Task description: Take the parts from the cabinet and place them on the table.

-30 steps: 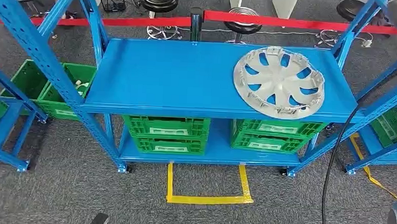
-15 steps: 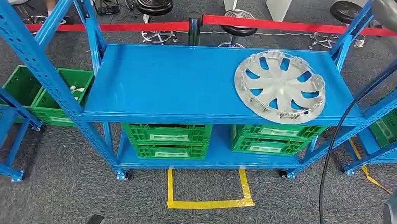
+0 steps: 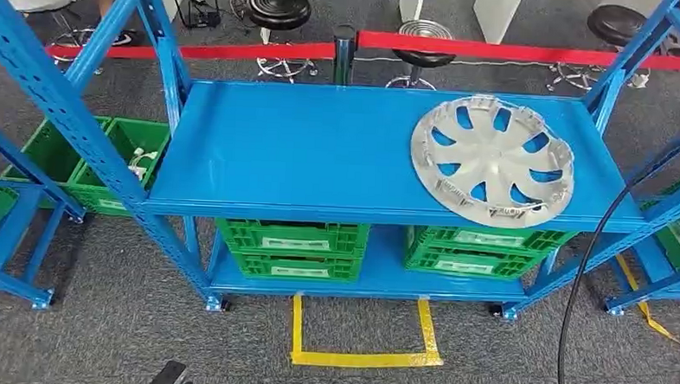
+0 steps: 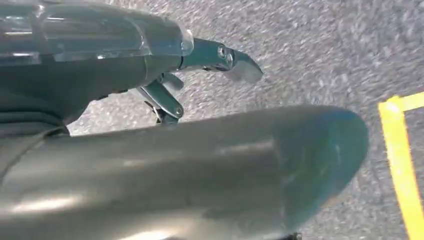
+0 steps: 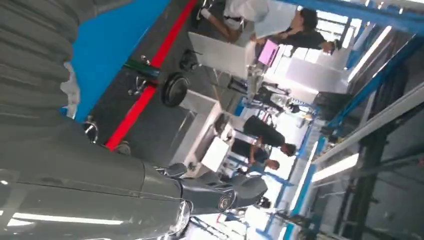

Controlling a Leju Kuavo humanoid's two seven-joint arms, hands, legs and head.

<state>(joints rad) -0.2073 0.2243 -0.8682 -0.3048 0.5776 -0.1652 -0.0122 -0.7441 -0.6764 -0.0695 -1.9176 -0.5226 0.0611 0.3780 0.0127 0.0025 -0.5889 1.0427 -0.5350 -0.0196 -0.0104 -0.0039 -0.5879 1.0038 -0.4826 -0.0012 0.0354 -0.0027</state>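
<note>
Nearest, the left hand (image 4: 165, 65) is hanging over grey carpet beside a strip of yellow floor tape (image 4: 400, 165); its fingers are lying apart, holding nothing. The right hand (image 5: 210, 192) is pointing out across the room, its dark fingers loosely extended and gripping nothing. In the head view, a yellow tape outline (image 3: 361, 331) is lying on the floor just before the blue cabinet (image 3: 321, 156). Green crates (image 3: 293, 246) are sitting on its lower shelf. The silver wheel cover (image 3: 492, 160) is lying flat on the right part of the upper shelf. Beyond, a red barrier strip (image 3: 499, 50) is crossing before black stools (image 3: 280, 8).
</note>
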